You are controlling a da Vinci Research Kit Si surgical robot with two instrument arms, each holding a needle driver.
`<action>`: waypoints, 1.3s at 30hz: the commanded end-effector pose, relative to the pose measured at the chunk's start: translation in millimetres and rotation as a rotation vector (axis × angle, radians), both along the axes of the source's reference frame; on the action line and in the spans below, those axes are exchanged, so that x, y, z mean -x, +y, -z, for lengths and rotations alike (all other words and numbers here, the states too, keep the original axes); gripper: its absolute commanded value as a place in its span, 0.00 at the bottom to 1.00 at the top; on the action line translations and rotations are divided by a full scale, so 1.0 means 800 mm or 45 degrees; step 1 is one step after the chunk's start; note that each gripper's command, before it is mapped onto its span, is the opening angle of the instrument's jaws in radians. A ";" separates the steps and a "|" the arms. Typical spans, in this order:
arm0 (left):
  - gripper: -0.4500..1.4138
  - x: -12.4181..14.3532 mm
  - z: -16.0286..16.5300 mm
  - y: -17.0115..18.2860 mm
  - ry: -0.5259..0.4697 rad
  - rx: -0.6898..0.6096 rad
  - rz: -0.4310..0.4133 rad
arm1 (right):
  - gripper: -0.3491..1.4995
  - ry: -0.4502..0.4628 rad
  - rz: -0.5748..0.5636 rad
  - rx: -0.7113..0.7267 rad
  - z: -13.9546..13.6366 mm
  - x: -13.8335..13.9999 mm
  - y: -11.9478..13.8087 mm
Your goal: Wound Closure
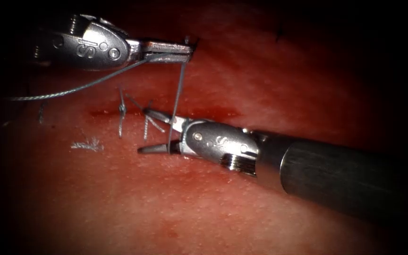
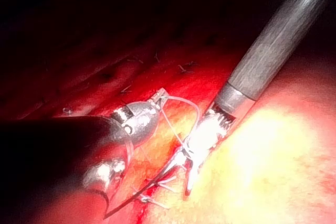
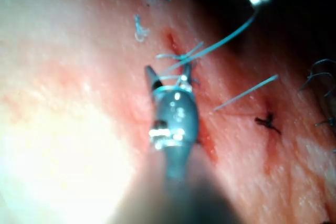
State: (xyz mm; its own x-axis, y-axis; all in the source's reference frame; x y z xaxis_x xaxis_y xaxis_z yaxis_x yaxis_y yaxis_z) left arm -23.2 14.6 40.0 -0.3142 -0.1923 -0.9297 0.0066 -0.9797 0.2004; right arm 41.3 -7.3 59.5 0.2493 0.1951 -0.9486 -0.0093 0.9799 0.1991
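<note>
My left tool [image 1: 187, 51] hangs above the far side of the cut [image 1: 213, 113], its jaws shut on the grey thread [image 1: 179, 89]. One strand drops steeply from those jaws to my right tool [image 1: 143, 131], whose jaws stand open over the cut with nothing clamped. That strand crosses the open jaws close to their hinge. A second strand trails away to the left over the tissue [image 1: 119, 198]. The right wrist view has the thread [image 3: 226, 40] lying around my right tool [image 3: 169, 74]. In the left wrist view, my left tool [image 2: 160, 97] faces the right tool [image 2: 176, 182].
Tied stitches [image 1: 122, 109] with short upright ends sit on the cut's left part, just past the right tool's tips. A frayed cut end of thread [image 1: 88, 145] lies on the near tissue. Red fluid lines the cut. A dark knotted stitch [image 3: 268, 123] sits further along.
</note>
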 end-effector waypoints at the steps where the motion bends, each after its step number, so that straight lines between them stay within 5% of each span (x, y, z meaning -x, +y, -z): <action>1: 0.00 0.0006 -0.0012 0.0011 -0.020 -0.006 -0.003 | 0.52 0.010 0.002 0.003 -0.0004 -0.0007 0.0008; 12: 0.00 -0.0004 -0.0112 0.0004 -0.060 -0.115 0.006 | 0.40 0.107 0.018 0.013 -0.0005 -0.0012 0.0006; 26: 0.00 0.0023 -0.0084 0.0046 -0.112 -0.212 0.147 | 0.42 0.111 0.011 -0.020 -0.0008 -0.0031 0.0005; 39: 0.00 0.0019 -0.0153 0.0053 -0.115 -0.148 0.139 | 0.39 0.284 -0.001 -0.061 0.0000 -0.0022 0.0002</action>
